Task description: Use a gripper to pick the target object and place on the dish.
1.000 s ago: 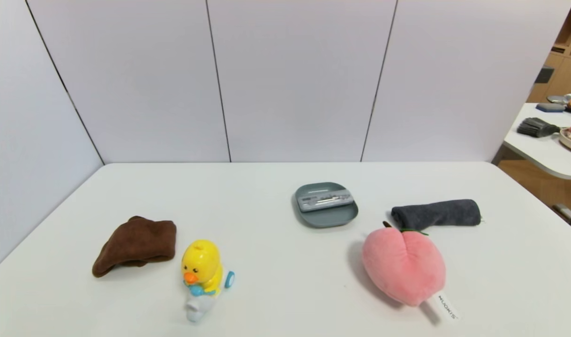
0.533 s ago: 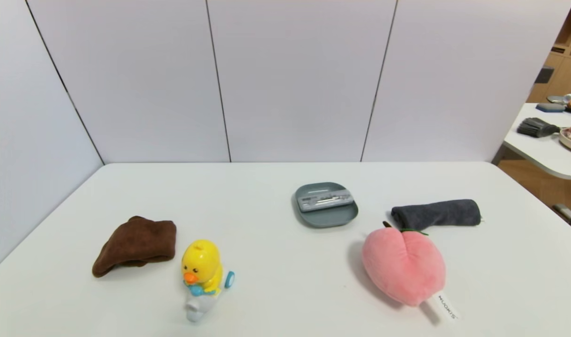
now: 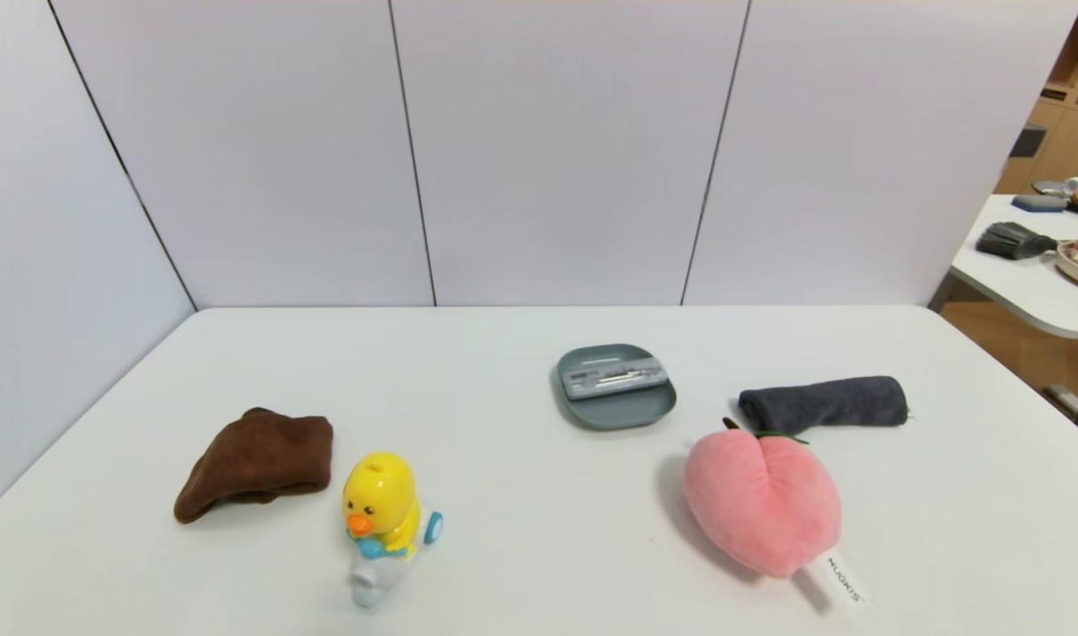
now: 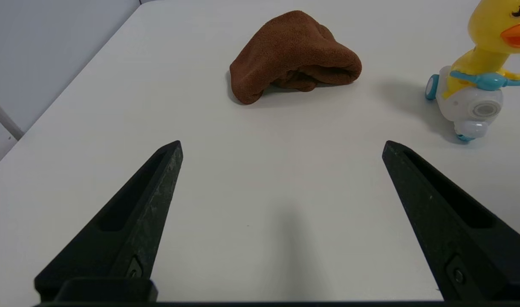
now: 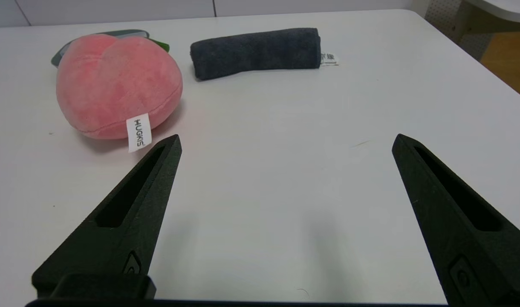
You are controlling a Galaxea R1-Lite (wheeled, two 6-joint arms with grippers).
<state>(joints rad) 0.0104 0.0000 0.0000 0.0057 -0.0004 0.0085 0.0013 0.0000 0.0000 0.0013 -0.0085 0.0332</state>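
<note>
A: Where's the silver-grey pen case (image 3: 614,378)?

B: Lying in the grey-blue square dish (image 3: 623,412), set at a slant. Its right end reaches the rim in the head view; I can't tell if it rests on it.

A: And the edges around there?

B: The dish sits toward the far edge of the white table (image 3: 504,530), with a strip of tabletop between them. The white panelled wall (image 3: 557,159) rises behind that edge.

A: How much room either side?

B: Plenty on the left: the yellow duck toy (image 3: 380,495) is well apart, nearer the robot, with the brown cloth (image 3: 265,450) just beside it. On the right it's tighter. The pink plush peach (image 3: 760,503) is nearer the robot, and the rolled dark grey cloth (image 3: 826,405) lies just behind the peach, toward the right edge.

A: Now the grippers?

B: The left gripper (image 4: 282,147) is over the near left part of the table, fingers spread wide, released, on the robot's side of the brown cloth. The right gripper (image 5: 289,138) is over the near right part, spread just as wide, also released. Neither touches the case or dish.
</note>
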